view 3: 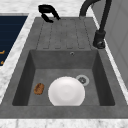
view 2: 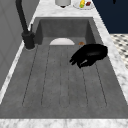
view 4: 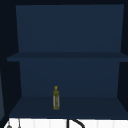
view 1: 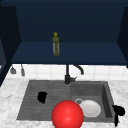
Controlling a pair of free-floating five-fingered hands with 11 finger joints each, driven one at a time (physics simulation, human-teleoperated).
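Both the left hand (view 1: 42, 97) and the right hand (view 1: 118, 111) are black. The sink (view 1: 30, 105) is dark grey with ribbed lines, set in a white-grey marbled tabletop (view 1: 7, 100). White plate (view 3: 66, 91), red ball (view 1: 67, 114), brown sponge (view 3: 39, 88), yellow-green bottle (view 1: 56, 44), navy cabinet (view 4: 70, 32), black faucet (view 1: 68, 75).

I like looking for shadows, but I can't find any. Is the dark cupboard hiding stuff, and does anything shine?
Front view: the open dark blue cabinet is dim, yet the upright yellow-green bottle stands out; the glossy red ball has no highlight. Right side view: the round white plate looks evenly lit. Left side view: the black left hand casts no visible shadow on the grey ribbed drainboard.
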